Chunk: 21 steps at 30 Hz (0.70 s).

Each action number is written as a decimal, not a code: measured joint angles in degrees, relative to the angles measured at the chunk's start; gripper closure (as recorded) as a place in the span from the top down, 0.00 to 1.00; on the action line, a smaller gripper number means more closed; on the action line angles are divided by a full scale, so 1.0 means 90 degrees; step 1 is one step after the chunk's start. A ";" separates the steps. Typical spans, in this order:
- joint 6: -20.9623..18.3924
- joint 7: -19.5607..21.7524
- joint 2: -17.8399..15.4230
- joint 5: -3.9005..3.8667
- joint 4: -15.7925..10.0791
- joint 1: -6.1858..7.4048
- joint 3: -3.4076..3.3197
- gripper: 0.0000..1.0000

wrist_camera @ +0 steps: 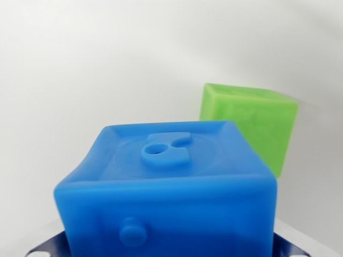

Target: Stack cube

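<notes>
Up close, filled most of the wrist view's lower half: a blue cube (pixel 171 198), soft-looking and glossy; no brand, label or readable writing anywhere on it; only raised relief on the upper face, a rounded shape with a small hole inside a faint moulded ring, perhaps a numeral, not clear enough to read; on the near face, a single raised round stud toward the wrist view's left. Behind it and toward the wrist view's right, a green cube (pixel 252 120), slightly angled in the view, with faint embossed shapes on its front face, too blurred to make out; lower left part hidden behind the blue cube; whether touching or merely just beside, impossible to tell. At the bottom edge, on either side of the blue cube, two dark blue slivers with a small white pattern, cut off by the frame, possibly the gripper (pixel 171 249) fingers; jaws spread, closed or pinching the blue cube, not determinable from this view. Underneath and behind, a plain white surface (pixel 80 64), smooth and bare, fading into a pale backdrop with no visible seam; soft grey shadow beside the green cube.
</notes>
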 joint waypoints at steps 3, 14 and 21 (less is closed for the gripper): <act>-0.0060 0.0014 0.0047 0.0008 0.0110 -0.0029 -0.0015 0.00; -0.0297 0.0068 0.0195 0.0044 0.0494 -0.0149 -0.0057 0.00; -0.0457 0.0111 0.0304 0.0061 0.0752 -0.0217 -0.0086 0.00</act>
